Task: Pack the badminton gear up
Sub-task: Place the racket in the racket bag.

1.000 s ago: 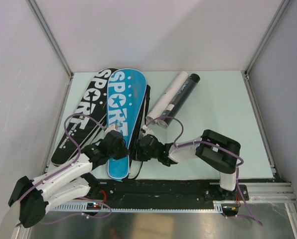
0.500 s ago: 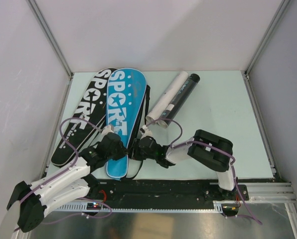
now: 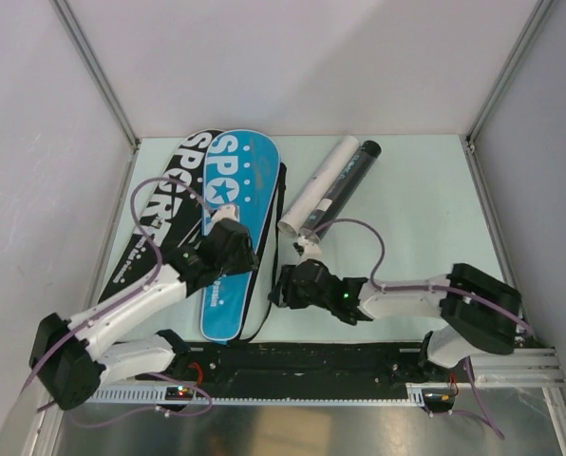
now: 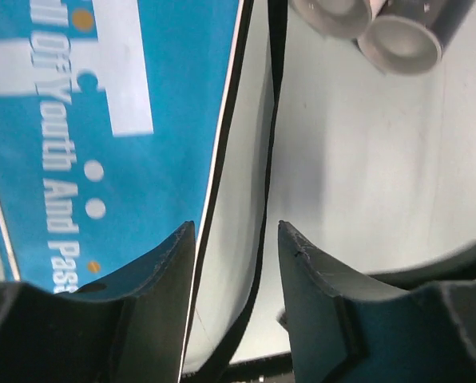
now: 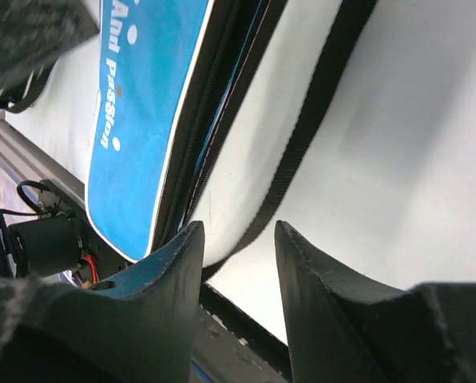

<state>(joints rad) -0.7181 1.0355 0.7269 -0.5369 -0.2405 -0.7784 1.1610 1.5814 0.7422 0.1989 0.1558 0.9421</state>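
At the far left of the table, a black cover is laid flat, with "SPORT" printed in white along it. Overlapping its right edge, a blue cover is laid, also marked "SPORT" with a star below. On the blue cover's lower part, "Of Youth And Pas" can be read in the left wrist view, and "And Passion" in the right wrist view.

The left gripper is held over the blue cover's right edge, its fingers parted, nothing clamped. A black strap is seen running beside that edge.

The right gripper is poised just right of the cover, above the strap, its fingers likewise apart and nothing gripped.

Further right, a white tube and a black tube are laid side by side, touching, angled toward the far right.
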